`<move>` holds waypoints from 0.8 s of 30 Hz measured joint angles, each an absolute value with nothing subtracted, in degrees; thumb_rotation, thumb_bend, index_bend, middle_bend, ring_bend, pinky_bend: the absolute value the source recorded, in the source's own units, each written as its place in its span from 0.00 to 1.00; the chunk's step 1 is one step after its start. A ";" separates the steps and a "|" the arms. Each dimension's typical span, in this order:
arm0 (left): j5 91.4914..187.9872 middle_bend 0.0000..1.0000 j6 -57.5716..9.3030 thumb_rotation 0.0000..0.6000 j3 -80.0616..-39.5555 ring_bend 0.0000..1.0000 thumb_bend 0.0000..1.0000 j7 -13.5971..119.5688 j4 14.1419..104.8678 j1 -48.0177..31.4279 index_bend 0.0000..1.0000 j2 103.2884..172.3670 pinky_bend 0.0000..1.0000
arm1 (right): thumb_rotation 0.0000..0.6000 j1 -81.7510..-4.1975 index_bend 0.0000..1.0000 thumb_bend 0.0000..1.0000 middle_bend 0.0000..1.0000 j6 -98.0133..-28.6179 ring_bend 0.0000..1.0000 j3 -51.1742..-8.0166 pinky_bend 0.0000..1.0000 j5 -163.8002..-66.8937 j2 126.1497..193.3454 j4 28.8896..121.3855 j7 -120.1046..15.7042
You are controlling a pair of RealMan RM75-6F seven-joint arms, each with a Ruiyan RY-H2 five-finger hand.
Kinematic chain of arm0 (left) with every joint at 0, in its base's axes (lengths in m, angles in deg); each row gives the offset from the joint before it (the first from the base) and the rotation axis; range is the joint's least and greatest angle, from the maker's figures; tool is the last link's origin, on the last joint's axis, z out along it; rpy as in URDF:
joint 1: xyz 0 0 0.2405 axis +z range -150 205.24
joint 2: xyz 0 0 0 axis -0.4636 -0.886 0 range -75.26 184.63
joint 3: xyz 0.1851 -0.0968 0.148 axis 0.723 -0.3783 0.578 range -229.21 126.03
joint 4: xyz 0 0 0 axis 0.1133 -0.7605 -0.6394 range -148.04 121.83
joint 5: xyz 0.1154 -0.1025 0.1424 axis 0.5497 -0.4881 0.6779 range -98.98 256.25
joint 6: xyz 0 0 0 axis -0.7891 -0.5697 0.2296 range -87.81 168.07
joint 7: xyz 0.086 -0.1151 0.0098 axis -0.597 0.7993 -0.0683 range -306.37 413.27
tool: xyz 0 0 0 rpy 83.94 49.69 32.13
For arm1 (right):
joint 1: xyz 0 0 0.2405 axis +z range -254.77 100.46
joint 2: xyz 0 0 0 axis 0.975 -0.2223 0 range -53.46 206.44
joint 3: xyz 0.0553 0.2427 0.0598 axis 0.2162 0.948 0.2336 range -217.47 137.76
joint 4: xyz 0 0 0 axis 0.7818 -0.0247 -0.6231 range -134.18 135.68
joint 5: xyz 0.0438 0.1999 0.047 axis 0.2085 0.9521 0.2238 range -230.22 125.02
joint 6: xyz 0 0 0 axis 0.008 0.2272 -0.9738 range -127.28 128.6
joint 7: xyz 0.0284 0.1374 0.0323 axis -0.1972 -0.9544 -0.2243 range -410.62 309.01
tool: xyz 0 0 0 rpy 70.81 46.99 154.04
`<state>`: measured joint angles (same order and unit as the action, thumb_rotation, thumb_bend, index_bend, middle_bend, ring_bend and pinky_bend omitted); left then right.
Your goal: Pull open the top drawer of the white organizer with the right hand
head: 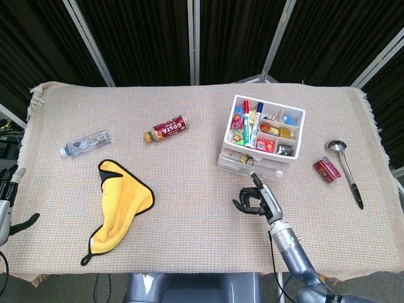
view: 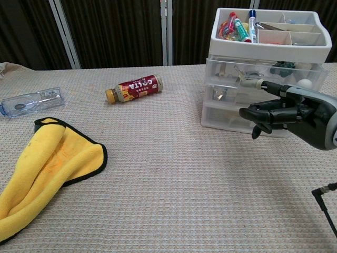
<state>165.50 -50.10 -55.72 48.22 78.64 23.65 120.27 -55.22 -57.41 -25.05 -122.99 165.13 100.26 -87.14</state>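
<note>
The white organizer (head: pixel 285 153) (view: pixel 237 113) stands right of centre, turned a little askew, with pens and small items in its open top tray. Its top drawer (head: pixel 247 162) (view: pixel 235 69) juts out a short way at the front, contents showing. My right hand (head: pixel 256 198) (view: pixel 287 113) is just in front of it, one finger stretched forward and hooked on the drawer front, the others curled in. My left hand (head: pixel 7 201) hangs off the table's left edge, fingers apart, holding nothing.
A red-labelled Costa coffee bottle (head: pixel 166 129) (view: pixel 134 87) and a clear water bottle (head: pixel 85 144) (view: pixel 31 100) lie at the left. A yellow cloth (head: pixel 120 202) (view: pixel 45 168) is spread nearer me. A red can (head: pixel 327 169) and a ladle (head: pixel 347 172) lie right of the organizer.
</note>
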 measured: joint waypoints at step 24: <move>166.24 0.00 -50.82 1.00 -55.59 0.00 0.06 47.72 78.88 23.91 0.00 120.37 0.00 | 1.00 -59.22 0.13 0.23 0.69 -64.51 0.75 -31.03 0.54 -129.23 164.90 102.76 -83.77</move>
<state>166.24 -50.82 -55.59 47.72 78.88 23.91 120.37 -59.22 -64.51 -31.03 -129.23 164.90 102.76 -83.77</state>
